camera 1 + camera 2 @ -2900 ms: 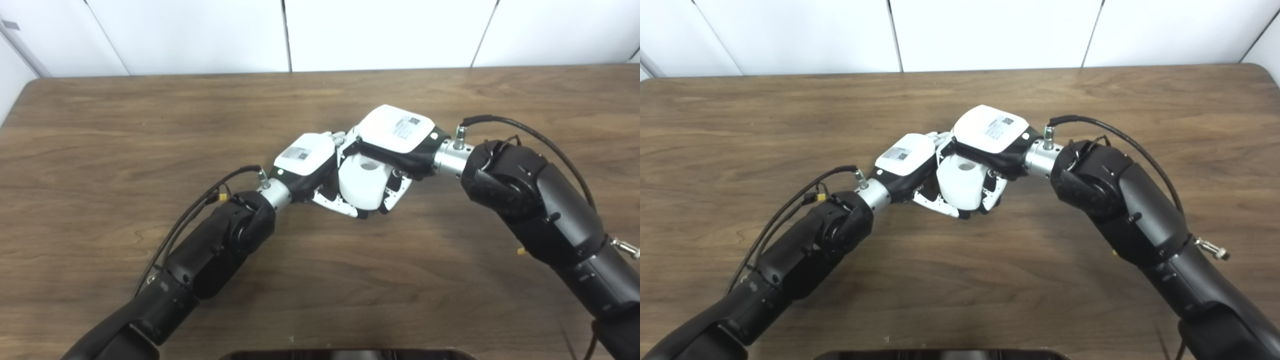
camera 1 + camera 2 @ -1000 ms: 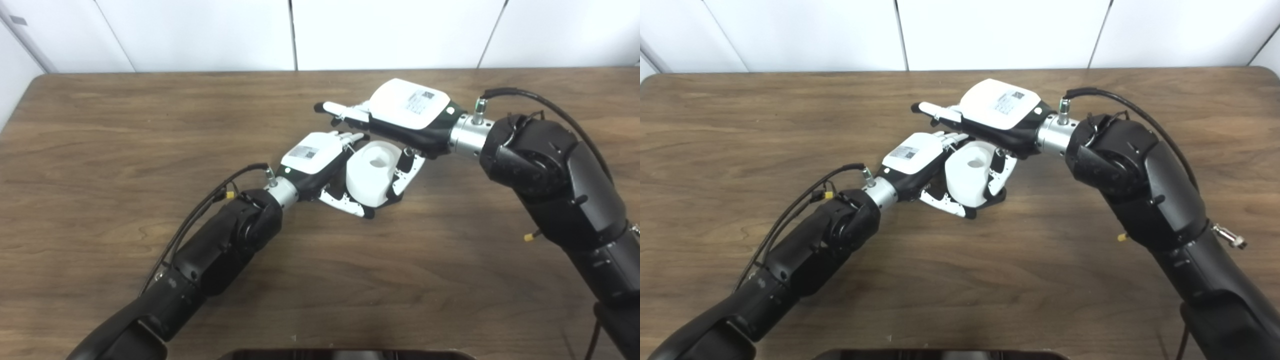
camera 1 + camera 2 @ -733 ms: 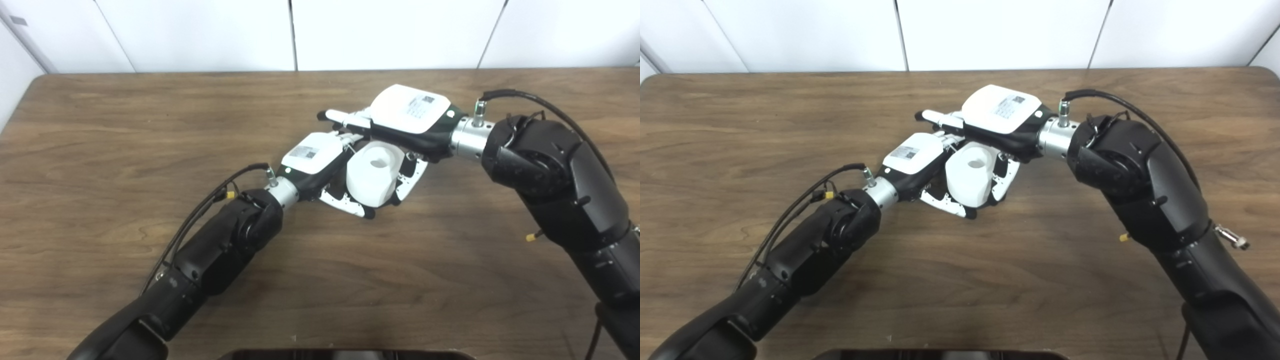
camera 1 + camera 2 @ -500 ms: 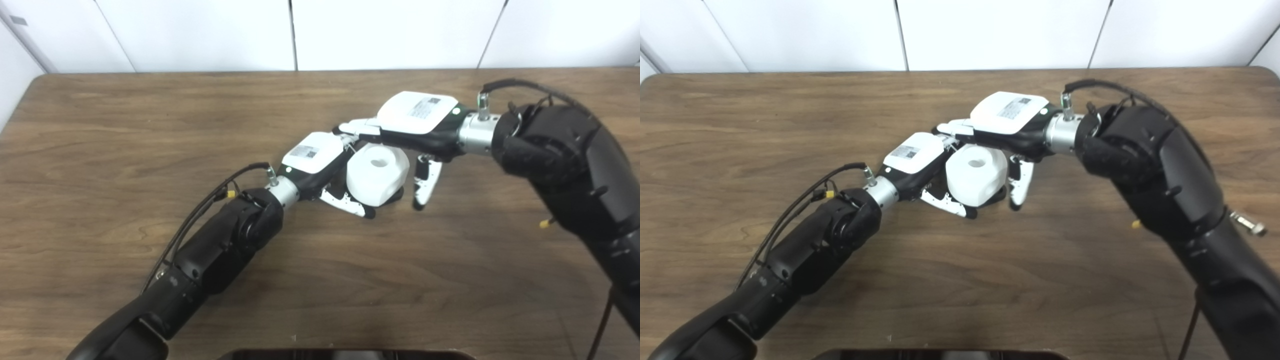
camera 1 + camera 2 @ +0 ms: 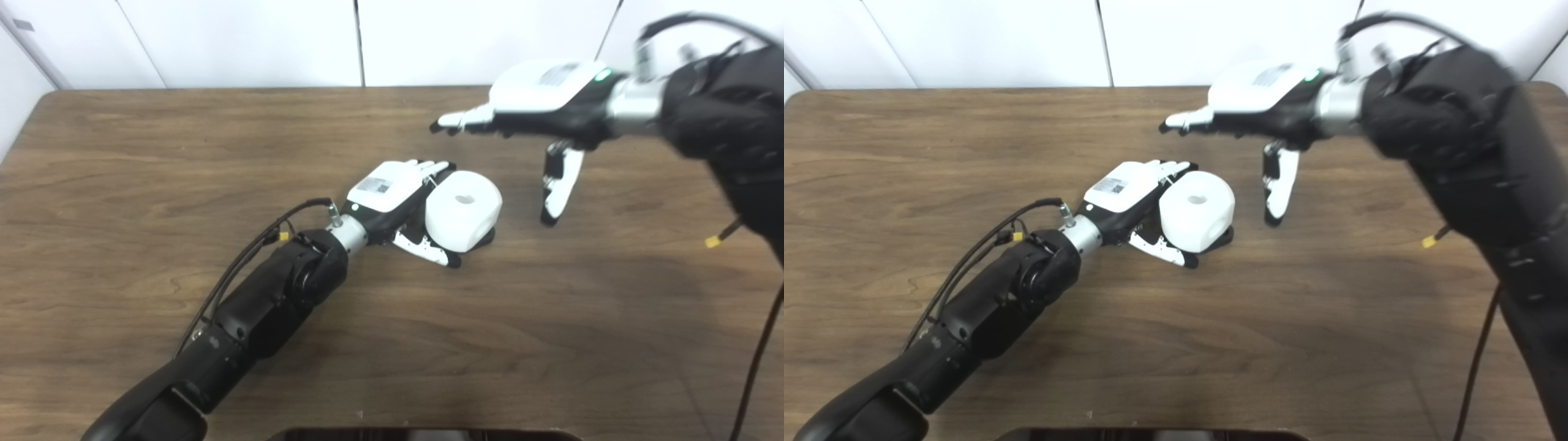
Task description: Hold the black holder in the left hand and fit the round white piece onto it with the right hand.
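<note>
The round white piece with a hole in its top sits on the black holder, of which only a dark edge shows beneath it. The holder is held in my left hand. My left hand cups the pair, with fingers behind and the thumb in front, low by the table. My right hand is open and empty, raised above the table to the upper right of the piece and clear of it. It also shows in the right eye view.
The brown wooden table spreads all around, with a white wall behind its far edge. A dark object lies at the picture's bottom edge. A cable loops off my left wrist.
My right hand let go of the white piece, opened, and rose up and to the right. The white piece settled upright on the holder. My left hand stayed in place.
</note>
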